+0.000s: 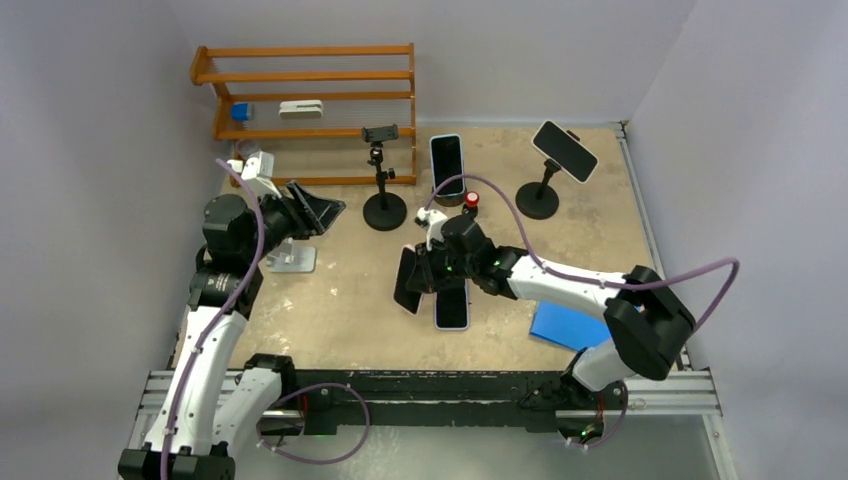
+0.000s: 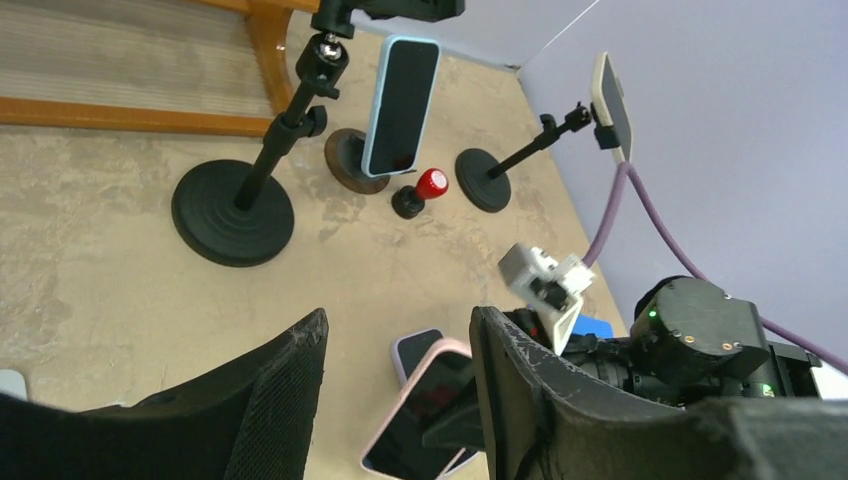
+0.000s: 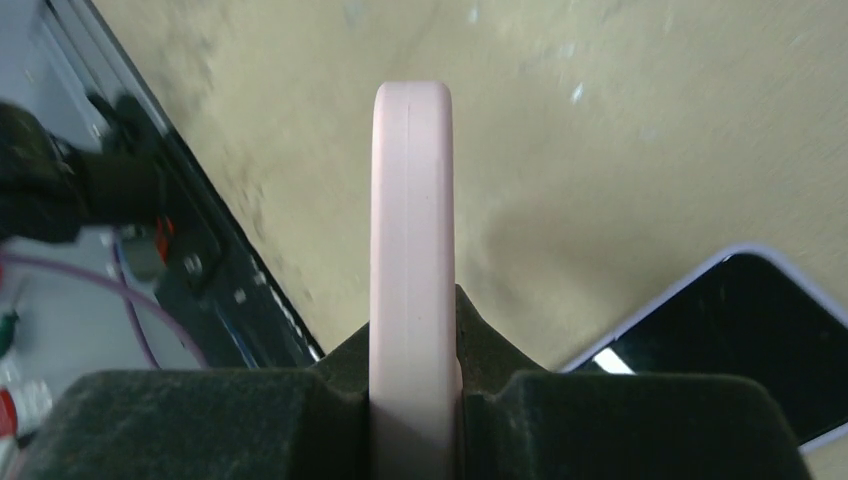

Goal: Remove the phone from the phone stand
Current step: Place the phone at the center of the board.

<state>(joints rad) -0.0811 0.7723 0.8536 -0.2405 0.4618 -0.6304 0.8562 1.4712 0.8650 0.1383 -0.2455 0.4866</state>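
Note:
My right gripper [image 1: 425, 270] is shut on a pink-cased phone [image 1: 407, 280] and holds it on edge just above the table; the right wrist view shows the pink edge [image 3: 412, 230] clamped between the pads. A lavender-cased phone [image 1: 452, 308] lies flat beside it. An empty black clamp stand [image 1: 383, 175] stands behind. A light-blue-cased phone [image 1: 447, 165] leans on a round brown stand. Another phone [image 1: 565, 150] sits on a black stand at the back right. My left gripper [image 1: 325, 208] is open and empty at the left, above a silver stand [image 1: 290, 258].
A wooden shelf [image 1: 305, 100] stands at the back left. A small red knob [image 1: 470, 199] sits by the brown stand. A blue flat piece [image 1: 570, 325] lies under the right arm. Walls close the left, back and right.

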